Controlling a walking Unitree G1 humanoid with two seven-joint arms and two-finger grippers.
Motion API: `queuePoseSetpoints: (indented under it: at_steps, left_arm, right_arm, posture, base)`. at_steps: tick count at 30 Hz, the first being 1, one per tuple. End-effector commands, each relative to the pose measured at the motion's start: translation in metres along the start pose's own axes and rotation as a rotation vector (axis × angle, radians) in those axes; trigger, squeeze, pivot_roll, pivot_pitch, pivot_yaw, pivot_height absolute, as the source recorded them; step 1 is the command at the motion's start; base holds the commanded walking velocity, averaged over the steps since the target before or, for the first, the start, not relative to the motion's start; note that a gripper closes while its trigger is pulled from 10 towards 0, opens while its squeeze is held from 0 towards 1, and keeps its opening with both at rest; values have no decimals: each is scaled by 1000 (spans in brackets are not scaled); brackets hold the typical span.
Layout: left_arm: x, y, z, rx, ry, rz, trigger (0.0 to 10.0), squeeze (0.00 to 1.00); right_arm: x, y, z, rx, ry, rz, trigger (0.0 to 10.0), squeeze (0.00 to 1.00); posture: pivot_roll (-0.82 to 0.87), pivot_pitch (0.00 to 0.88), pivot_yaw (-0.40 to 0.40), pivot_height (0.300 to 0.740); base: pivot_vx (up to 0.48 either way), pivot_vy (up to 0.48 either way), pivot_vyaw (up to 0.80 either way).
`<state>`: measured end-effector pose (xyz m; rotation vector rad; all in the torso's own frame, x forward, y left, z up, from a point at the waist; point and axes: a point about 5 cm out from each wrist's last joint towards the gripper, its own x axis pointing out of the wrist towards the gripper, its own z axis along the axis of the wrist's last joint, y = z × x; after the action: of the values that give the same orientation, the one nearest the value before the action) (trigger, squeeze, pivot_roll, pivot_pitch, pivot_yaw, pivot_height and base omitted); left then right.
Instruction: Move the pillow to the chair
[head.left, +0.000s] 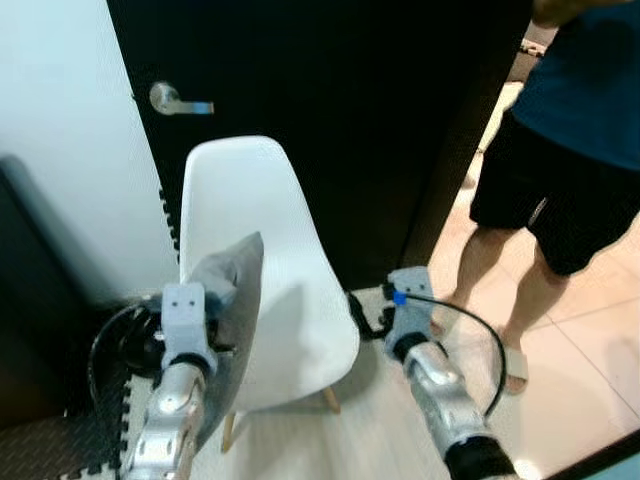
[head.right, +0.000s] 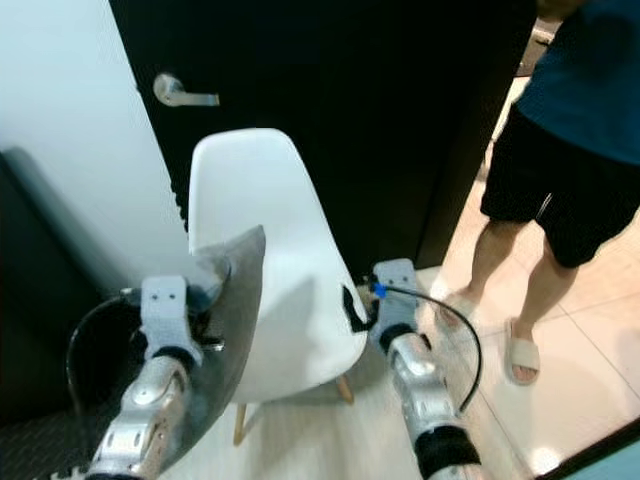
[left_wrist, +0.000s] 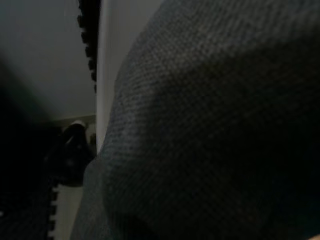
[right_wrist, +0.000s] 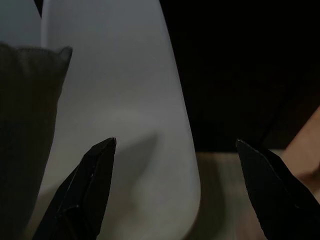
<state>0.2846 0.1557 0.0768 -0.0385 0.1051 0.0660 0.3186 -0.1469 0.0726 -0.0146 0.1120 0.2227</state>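
Observation:
A grey pillow (head.left: 236, 288) is held up on edge in front of the left side of the white shell chair (head.left: 295, 290). Its lower part hangs beside the chair. My left gripper (head.left: 213, 303) is shut on the pillow; the fabric (left_wrist: 210, 125) hides the fingers. My right gripper (right_wrist: 176, 141) is open with nothing between its fingers. It hovers just off the chair's right front edge (head.right: 345, 330). In the right wrist view the pillow's corner (right_wrist: 30, 115) is in front of the chair's backrest (right_wrist: 125, 95).
A black door (head.left: 350, 100) with a silver lever handle (head.left: 180, 100) stands right behind the chair. To the right, a person in black shorts (head.left: 545, 200) and slippers stands on the tiled floor. Black foam mat (head.left: 60, 440) and a looped cable (head.left: 98, 350) lie at left.

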Motion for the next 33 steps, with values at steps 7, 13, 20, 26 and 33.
queuePoseSetpoints:
  at_steps: [7,13,20,26,33]
  left_arm:
    - [0,9,18,0,-101,25,10000,0]
    - [0,10,19,11,-100,29,10000,0]
    - [0,12,20,30,-104,35,10000,0]
    - [1,11,9,65,-32,29,10000,0]
    - [5,14,3,91,12,82,10000,0]
  right_arm:
    - [1,11,-2,19,-3,27,10000,0]
    - [1,12,-2,22,-4,28,10000,0]
    - [1,13,-3,28,-7,29,10000,0]
    - [2,14,-3,28,-4,31,10000,0]
    - [4,12,-1,23,-5,29,10000,0]
  posture:
    - [51,33,-10,740]
    - [55,37,-10,740]
    - [63,40,-8,740]
    - [66,39,-8,740]
    - [64,42,-7,740]
  base:
    - [124,0,0]
    - [0,0,0]
    - [0,0,0]
    - [0,0,0]
    - [0,0,0]
